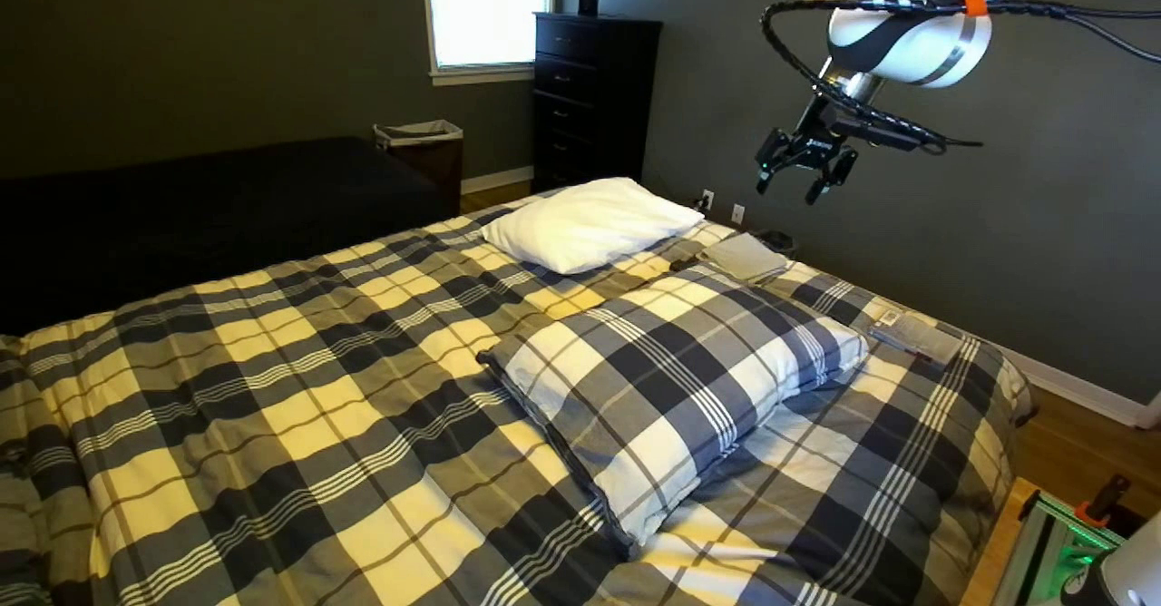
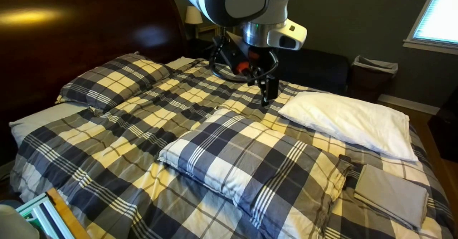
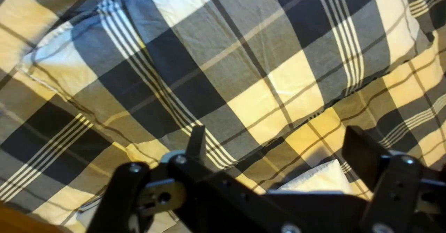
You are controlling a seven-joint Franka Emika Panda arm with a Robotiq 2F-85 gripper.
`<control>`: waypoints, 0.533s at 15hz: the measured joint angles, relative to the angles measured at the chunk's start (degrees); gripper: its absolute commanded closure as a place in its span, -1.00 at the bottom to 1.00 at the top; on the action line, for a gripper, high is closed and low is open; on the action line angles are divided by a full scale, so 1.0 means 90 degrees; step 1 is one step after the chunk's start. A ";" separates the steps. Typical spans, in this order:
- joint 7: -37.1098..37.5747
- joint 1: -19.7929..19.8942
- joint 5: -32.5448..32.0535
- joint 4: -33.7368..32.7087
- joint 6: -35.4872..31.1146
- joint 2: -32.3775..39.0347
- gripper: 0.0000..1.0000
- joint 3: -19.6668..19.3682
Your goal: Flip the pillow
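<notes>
The big plaid pillow (image 1: 671, 370), that puffy navy, grey and white one, is lying on the matching plaid bedspread (image 1: 336, 425), and the gripper (image 1: 787, 190) is hanging up in the air, well apart from it. Its fingers (image 3: 364, 156) are spread, you can see the gap clearly in the wrist view, where one shows in front of the pillow and the other in front of the bedspread. There's a plain white pillow (image 2: 347, 119) just beside the plaid one with a strip of bedspread between, plus a folded grey cloth (image 2: 391, 196) near the plaid one's end in both exterior views. A yellower cushion (image 2: 116, 78) lies by the dark wooden headboard (image 2: 89, 24) in an exterior view. Also a tall black dresser (image 1: 594, 98) beside the window (image 1: 490, 12), and some clear packet (image 1: 916, 338) on the bed, can't make out what's inside
</notes>
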State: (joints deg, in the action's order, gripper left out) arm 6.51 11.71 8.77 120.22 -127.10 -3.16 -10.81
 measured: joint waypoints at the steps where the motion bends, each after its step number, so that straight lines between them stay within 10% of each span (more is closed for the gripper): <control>1: 0.0030 0.0000 -0.0355 0.0020 0.0136 -0.0116 -1.00 0.0001; 8: 0.0014 0.0000 -0.1659 0.0522 0.0709 -0.1211 -1.00 0.0104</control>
State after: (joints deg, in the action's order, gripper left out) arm 6.63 11.72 -6.16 124.92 -120.72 -14.06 -9.87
